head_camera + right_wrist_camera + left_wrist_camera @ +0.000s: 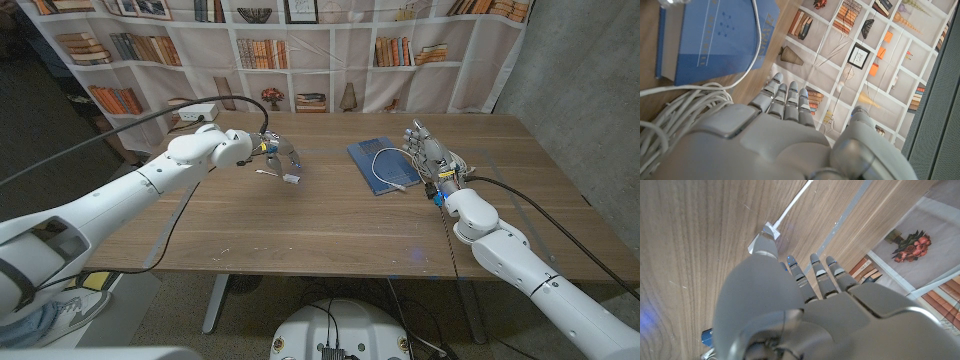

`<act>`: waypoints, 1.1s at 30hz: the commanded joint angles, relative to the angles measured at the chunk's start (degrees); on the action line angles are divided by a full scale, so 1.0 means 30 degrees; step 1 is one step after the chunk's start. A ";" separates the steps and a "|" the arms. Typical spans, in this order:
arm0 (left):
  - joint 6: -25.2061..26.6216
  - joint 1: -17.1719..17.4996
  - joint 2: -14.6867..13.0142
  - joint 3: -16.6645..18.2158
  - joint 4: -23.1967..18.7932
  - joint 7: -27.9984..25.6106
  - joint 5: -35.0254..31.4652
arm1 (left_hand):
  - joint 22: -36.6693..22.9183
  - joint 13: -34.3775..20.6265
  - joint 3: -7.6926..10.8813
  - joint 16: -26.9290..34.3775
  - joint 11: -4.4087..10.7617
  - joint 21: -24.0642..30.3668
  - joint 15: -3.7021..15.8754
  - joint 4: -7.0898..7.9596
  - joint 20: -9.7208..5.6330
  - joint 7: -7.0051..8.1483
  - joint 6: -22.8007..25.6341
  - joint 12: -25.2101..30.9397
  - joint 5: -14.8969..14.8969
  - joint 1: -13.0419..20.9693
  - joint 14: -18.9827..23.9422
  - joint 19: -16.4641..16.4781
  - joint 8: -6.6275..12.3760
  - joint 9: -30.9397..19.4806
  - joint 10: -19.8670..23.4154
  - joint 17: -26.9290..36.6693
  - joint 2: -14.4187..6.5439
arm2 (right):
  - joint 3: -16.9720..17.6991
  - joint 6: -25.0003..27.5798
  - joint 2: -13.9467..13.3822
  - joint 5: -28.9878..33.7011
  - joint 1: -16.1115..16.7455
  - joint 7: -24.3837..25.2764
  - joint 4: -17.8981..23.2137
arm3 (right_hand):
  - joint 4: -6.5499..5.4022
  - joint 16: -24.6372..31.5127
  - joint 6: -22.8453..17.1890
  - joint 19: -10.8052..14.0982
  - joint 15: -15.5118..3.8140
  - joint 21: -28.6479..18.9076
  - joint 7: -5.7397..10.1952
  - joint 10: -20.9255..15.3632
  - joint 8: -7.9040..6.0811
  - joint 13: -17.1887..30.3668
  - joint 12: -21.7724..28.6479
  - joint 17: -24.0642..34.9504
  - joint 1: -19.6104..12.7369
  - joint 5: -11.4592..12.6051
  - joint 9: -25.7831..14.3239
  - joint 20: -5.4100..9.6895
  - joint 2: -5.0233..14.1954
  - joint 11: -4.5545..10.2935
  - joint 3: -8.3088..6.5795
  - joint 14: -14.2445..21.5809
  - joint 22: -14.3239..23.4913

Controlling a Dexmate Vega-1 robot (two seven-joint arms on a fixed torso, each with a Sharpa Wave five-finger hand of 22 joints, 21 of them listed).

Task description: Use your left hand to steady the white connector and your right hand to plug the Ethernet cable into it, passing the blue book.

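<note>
The wooden surface [300, 215] carries everything. The blue book [383, 163] lies toward its far edge, right of centre, with the white Ethernet cable [385, 168] looped over its cover and its plug end resting on the book's near part. In the right wrist view, more of the cable lies bunched in coils just beside the book. The small white connector [291, 178] sits left of centre, well apart from the book.

The right hand [432, 155] stands just beside the book's right edge with its fingers side by side and pointing level toward the table's far side, holding nothing; the cable's plug lies near it, toward the robot's left of it. The left hand [272, 149] hovers over the connector with fingers extended, apparently not gripping it. In the left wrist view a fingertip reaches right to the connector, though I cannot tell whether it touches.

The main risk, as I judge it, is the loose cable: pulling the plug across could drag the coils, snag them on the book's corner, or shift the book. A poor pinch on the small plug may let it twist, so it meets the socket askew. If the left hand presses lightly or off-centre, the connector could slide away when the plug pushes in.
</note>
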State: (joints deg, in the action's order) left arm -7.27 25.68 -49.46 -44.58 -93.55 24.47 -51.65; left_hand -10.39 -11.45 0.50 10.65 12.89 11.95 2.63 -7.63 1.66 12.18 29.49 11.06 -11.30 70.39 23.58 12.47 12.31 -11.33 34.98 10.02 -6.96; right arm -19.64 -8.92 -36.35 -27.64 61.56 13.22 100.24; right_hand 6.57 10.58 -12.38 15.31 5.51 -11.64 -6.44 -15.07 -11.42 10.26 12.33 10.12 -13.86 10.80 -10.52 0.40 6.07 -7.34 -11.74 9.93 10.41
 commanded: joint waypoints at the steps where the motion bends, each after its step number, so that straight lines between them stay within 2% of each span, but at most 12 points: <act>1: 0.1298 0.1029 -0.0240 0.0017 -0.0847 -0.1206 -0.1110 | -0.0056 -0.0032 0.0054 0.0091 -0.0085 0.0061 0.2659 0.0083 0.0096 -0.0035 0.0168 0.0106 -0.0008 -0.0144 0.0295 0.0055 0.0106 -0.0066 0.0154 0.0053 0.0011 | -0.0103 0.0131 -0.0110 0.0027 -0.0026 -0.0076 0.0099 | 0.0035 -0.0008 0.0001 -0.0071 0.0094 0.0006 0.0083 -0.0089 0.0028 0.0082 -0.0039 0.0048 -0.0281 -0.0029 -0.0102 -0.0008 0.0018 0.0037 -0.0138 0.0095 0.0064; 20: 0.2272 0.2064 -0.0296 0.0145 -0.1205 -0.1908 -0.1265 | -0.0060 -0.0030 0.0078 0.0102 -0.0085 0.0112 0.2684 0.0166 0.0061 -0.0090 0.0330 0.0112 0.0006 -0.0221 0.0490 0.0215 0.0159 -0.0058 0.0270 0.0052 0.0010 | 0.0020 0.0326 -0.0477 -0.0030 0.0179 -0.0192 0.0455 | 0.0104 -0.0009 0.0010 -0.0075 0.0090 0.0001 0.0088 -0.0103 0.0045 0.0085 -0.0047 0.0050 -0.0388 -0.0096 -0.0103 -0.0025 -0.0032 0.0036 -0.0174 0.0110 0.0071; 33: 0.2459 0.2054 -0.0102 0.0013 -0.0881 -0.2017 -0.1229 | -0.0060 -0.0029 0.0093 0.0097 -0.0101 0.0120 0.2668 0.0241 0.0121 -0.0277 0.0371 0.0111 0.0013 -0.0306 0.0643 0.0299 0.0163 -0.0052 0.0366 0.0054 0.0007 | -0.0211 0.0633 -0.0526 -0.0073 -0.0280 -0.0554 0.0370 | 0.0106 -0.0013 0.0055 -0.0091 0.0133 0.0004 0.0102 -0.0102 0.0067 0.0087 -0.0053 0.0060 -0.0388 -0.0129 -0.0104 -0.0040 -0.0061 0.0026 -0.0171 0.0096 0.0075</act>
State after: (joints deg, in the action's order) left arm -0.52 31.37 -50.20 -44.29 -96.79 19.00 -55.37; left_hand -10.40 -11.46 0.81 10.65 12.36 11.95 2.75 -7.33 1.75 11.74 30.29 11.05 -11.30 69.79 24.87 13.00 12.53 -11.32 35.50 10.01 -6.65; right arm -19.75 -7.85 -37.70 -27.75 61.59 12.48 101.43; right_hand 6.80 10.58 -12.16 15.31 5.51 -11.65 -6.22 -15.06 -11.20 10.26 12.33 10.14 -14.54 10.60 -10.52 0.40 5.84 -7.35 -11.95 9.93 10.54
